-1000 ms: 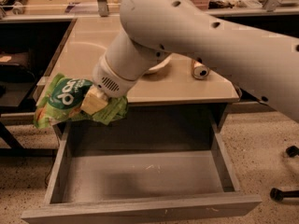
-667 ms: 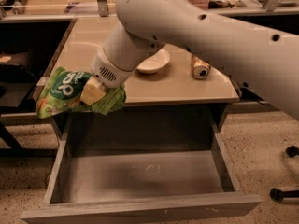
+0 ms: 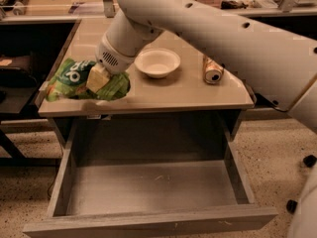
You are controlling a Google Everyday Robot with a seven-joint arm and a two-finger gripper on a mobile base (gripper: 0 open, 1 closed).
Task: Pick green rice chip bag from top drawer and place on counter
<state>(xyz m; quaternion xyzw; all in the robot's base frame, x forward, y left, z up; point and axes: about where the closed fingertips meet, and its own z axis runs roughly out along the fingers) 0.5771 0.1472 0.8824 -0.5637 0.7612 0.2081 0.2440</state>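
The green rice chip bag [image 3: 72, 81] is a crumpled light-green foil bag with white lettering. My gripper [image 3: 99, 81] is shut on it, its pale fingers [image 3: 98, 77] pressed into the bag's middle. The bag hangs over the front left corner of the counter [image 3: 173, 95], just above its surface. The top drawer [image 3: 148, 187] stands pulled open below the counter, with nothing lying on its grey bottom. My white arm reaches in from the upper right.
A white bowl [image 3: 157, 62] sits in the middle of the counter. A gold drink can [image 3: 212, 70] lies on its side to the right of it. More tables with clutter stand behind. A chair caster [image 3: 309, 160] shows at the right on the speckled floor.
My gripper has carried the bag back from above the open drawer to over the counter's front left corner. The bowl is now uncovered.
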